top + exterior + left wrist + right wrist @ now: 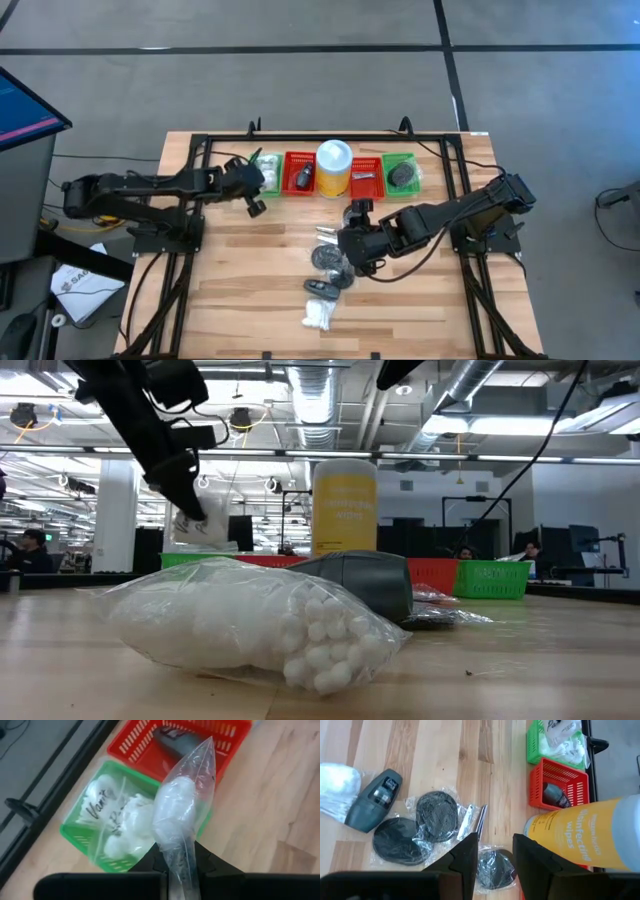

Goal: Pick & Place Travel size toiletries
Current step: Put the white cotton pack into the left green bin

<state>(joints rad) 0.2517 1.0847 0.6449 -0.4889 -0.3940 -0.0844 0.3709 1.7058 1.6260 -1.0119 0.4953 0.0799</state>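
My left gripper (180, 859) is shut on a clear bag of white cotton balls (184, 802), above the near edge of the far-left green basket (80, 832); it also shows in the high view (254, 200). That basket holds more cotton bags. My right gripper (492, 854) stands open above a dark disc in clear wrap (495, 870), touching nothing. On the table near it lie two more wrapped discs (437, 815), silvery clippers (470, 822), a grey roll-on (372, 805) and another cotton bag (250, 625). My left gripper pinches the bag's flat, empty plastic end (180, 870) between its two fingers (150, 862). The fingers slant down from the table's left side. The bag is lifted clear and reaches out past the fingertips, its cotton-filled part (175, 807) over the green basket's edge.
Along the far edge stands a row: green basket, red basket (299, 175) with a dark item, yellow canister with white lid (333, 168), red basket (366, 178), green basket (402, 173). A black frame (200, 140) borders the wooden table. People sit in the room behind.
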